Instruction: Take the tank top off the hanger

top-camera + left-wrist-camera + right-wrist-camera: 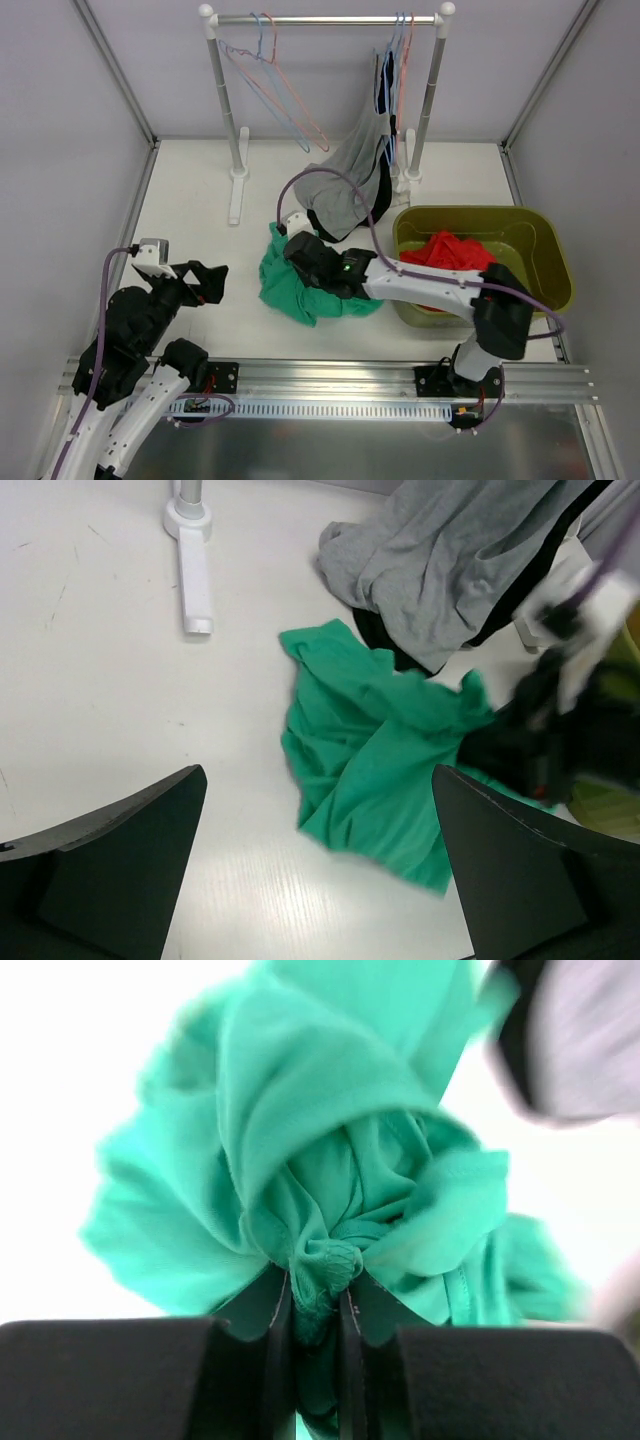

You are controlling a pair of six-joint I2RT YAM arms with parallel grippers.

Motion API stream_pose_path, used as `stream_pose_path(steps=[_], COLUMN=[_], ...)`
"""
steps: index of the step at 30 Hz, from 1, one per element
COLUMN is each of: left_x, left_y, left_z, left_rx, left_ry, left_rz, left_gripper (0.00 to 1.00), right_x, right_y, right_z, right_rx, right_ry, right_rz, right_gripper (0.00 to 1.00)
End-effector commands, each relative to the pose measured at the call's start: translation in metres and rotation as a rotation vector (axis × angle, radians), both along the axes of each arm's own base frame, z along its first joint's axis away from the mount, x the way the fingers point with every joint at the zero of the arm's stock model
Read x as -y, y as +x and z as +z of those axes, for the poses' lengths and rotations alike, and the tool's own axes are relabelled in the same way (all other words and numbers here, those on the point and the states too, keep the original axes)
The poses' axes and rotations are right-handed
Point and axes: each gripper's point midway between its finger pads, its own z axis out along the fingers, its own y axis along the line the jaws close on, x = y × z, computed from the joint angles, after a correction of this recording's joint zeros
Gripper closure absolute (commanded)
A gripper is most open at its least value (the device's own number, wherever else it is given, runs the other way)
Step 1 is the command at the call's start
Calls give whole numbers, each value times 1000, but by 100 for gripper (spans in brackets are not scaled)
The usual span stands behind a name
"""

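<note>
A green tank top (pixel 300 288) lies crumpled on the white table, off any hanger. My right gripper (pixel 298 248) is down on it and shut on a bunched fold of the green cloth (pixel 330 1260), which sits pinched between the fingers (pixel 270 1350). On the rail at the right, the blue and pink hangers (pixel 400 50) carry a grey garment (pixel 352 170) and a black one that droop onto the table. My left gripper (pixel 213 282) stands open, left of the green tank top (pixel 370 760), with nothing between its fingers (pixel 120 860).
The clothes rack (pixel 325 18) stands at the back, with empty hangers (pixel 275 85) on its left side and white feet (pixel 237 190) on the table. At the right is an olive bin (pixel 555 240) holding red cloth (pixel 455 250). Walls close in on three sides.
</note>
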Motion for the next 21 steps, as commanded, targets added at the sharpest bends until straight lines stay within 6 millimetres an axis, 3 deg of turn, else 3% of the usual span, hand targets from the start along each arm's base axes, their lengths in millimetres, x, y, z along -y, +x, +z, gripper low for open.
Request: stream_pose_path(steps=[1, 3, 5, 7, 12, 16, 21], left_x=[-3, 0, 1, 1, -2, -3, -2], left_y=[4, 5, 5, 5, 2, 0, 1], left_z=[6, 5, 3, 4, 6, 8, 8], left_rx=[30, 18, 10, 11, 31, 46, 41], left_ry=[20, 25, 30, 29, 19, 10, 11], left_rz=[15, -1, -3, -6, 4, 4, 3], left_gripper=[1, 1, 1, 1, 1, 1, 1], right_x=[1, 14, 32, 48, 121, 189, 276], right_y=[26, 30, 30, 30, 26, 19, 1], right_z=[134, 169, 217, 245, 331, 368, 384], right_rx=[261, 341, 406, 450, 610, 693, 750], right_ry=[287, 306, 375, 386, 402, 410, 398], right_rz=[-71, -78, -86, -94, -187, -289, -443], right_gripper=[100, 100, 100, 100, 100, 100, 100])
